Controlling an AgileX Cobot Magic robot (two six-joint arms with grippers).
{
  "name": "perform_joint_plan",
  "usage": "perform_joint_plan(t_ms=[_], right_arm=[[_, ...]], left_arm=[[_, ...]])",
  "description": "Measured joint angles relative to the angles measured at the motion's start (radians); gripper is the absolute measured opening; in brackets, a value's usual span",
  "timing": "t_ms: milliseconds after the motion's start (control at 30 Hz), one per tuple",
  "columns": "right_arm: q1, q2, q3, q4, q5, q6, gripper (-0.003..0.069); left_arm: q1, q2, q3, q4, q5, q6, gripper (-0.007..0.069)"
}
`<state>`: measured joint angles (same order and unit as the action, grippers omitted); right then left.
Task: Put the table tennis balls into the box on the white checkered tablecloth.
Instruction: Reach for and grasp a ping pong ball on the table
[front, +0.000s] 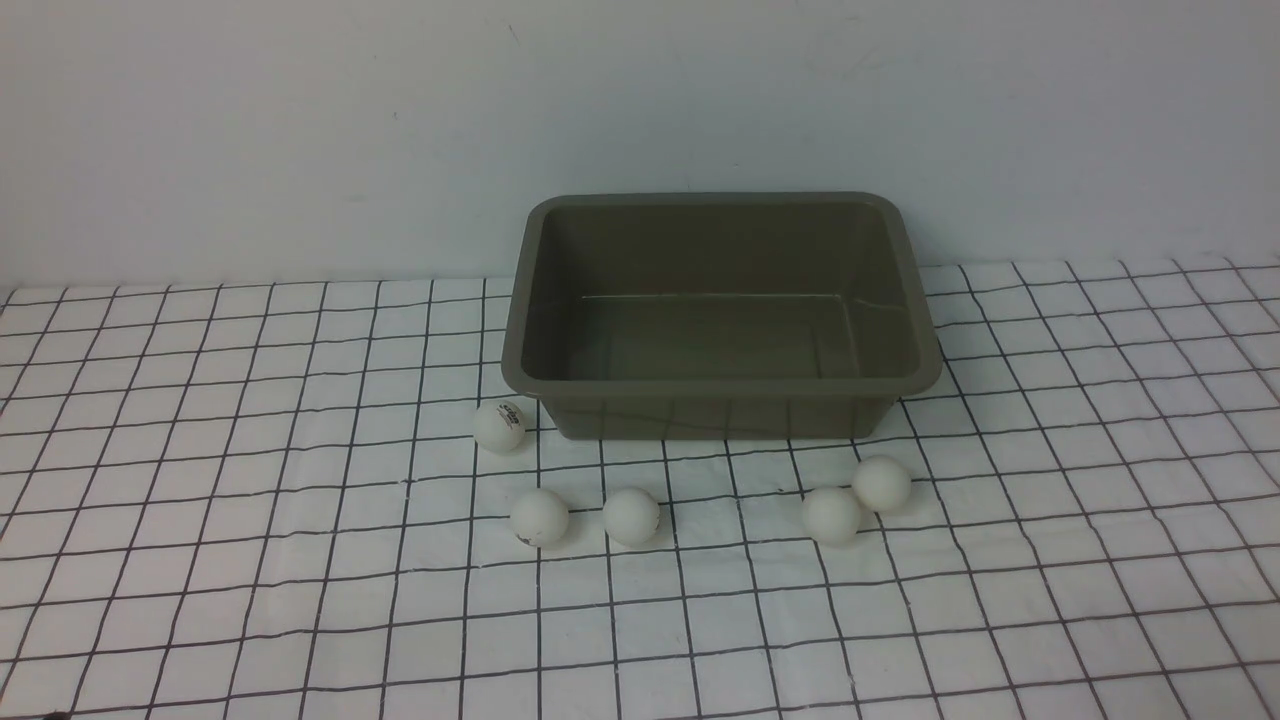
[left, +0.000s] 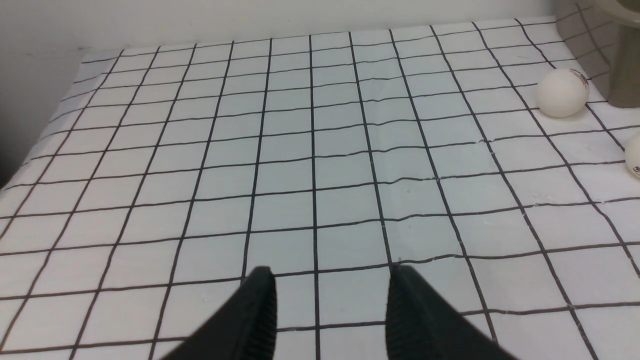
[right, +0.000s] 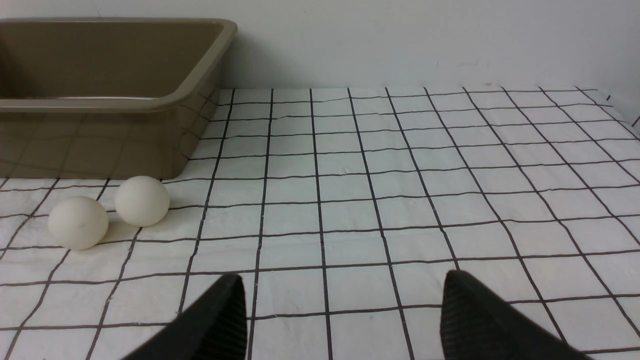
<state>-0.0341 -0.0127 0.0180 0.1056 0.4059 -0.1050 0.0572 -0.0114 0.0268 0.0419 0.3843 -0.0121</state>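
The front view looks down across the white checkered tablecloth (front: 250, 600) to the box (front: 720, 418) at its far edge; both wrist views skim low, each sharing a box corner and two table tennis balls (right: 142, 201).

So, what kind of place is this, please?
Probably a staged robot test table, not a home: a checkered tablecloth against a bare wall, with a box and five table tennis balls.
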Motion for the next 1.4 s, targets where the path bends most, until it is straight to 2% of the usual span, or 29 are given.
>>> perform_joint_plan(t_ms=[400, 600, 733, 933, 1100, 1400], right_arm=[[0.000, 0.000, 0.002, 0.055, -0.028, 0.045, 0.0472], [0.000, 0.000, -0.176, 0.070, -0.010, 0.053, 0.0472], [0.000, 0.000, -0.284, 0.071, 0.047, 0.053, 0.0472], [0.000, 0.056, -0.512, 0.071, 0.269, 0.053, 0.0472], [0.000, 0.080, -0.610, 0.072, 0.367, 0.053, 0.0472], [0.000, 0.080, -0.647, 0.121, 0.399, 0.052, 0.0472]], left_arm=[[0.000, 0.000, 0.000, 0.000, 0.000, 0.000, 0.0279], [0.000, 0.000, 0.000, 0.000, 0.000, 0.000, 0.0279], [0.000, 0.000, 0.000, 0.000, 0.000, 0.000, 0.0279], [0.000, 0.000, 0.000, 0.000, 0.000, 0.000, 0.0279], [0.000, 0.000, 0.000, 0.000, 0.000, 0.000, 0.0279], [0.000, 0.000, 0.000, 0.000, 0.000, 0.000, 0.0279]])
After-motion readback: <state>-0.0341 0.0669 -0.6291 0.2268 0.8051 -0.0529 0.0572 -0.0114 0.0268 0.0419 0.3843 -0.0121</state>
